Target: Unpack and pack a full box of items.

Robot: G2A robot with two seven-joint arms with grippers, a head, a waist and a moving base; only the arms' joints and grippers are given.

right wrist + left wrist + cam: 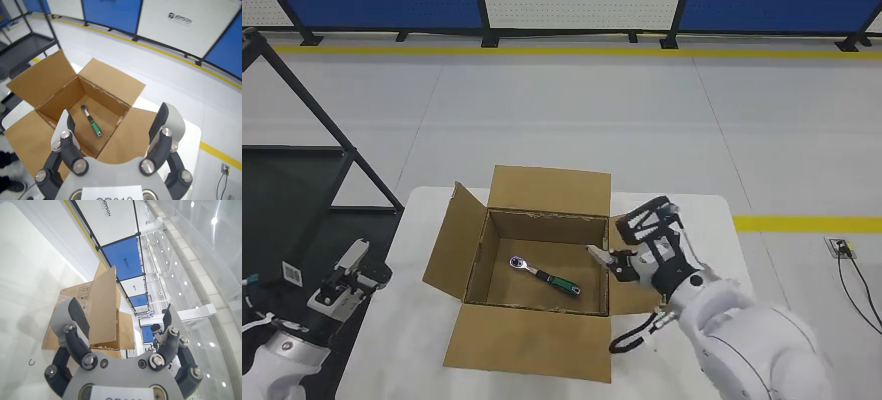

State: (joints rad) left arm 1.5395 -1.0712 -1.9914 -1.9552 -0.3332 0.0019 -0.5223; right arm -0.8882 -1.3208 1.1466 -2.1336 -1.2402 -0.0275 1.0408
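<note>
— Where does the box stand?

— The cardboard box (532,345) sits in the middle of the white table (692,210). Its top is open and all four flaps are folded outward.

— Is anything inside?

— One ratchet wrench (90,118) with a green handle. It lies flat and slanted on the box floor, with the metal head toward the far left and the handle toward the near right. It is clear of every wall.

— And the right gripper (114,113)?

— It hangs above the box's right flap, just beside the right rim, tilted toward the opening. Its fingers are spread wide with nothing between them.

— The left gripper (121,306)?

— It is out at the table's left edge, well apart from the box's left flap. Its fingers are spread too and hold nothing. Its wrist view faces the box's outer wall and an upright flap.

— What else is around?

— A black metal rack (292,190) stands on the floor to the far left of the table.
</note>
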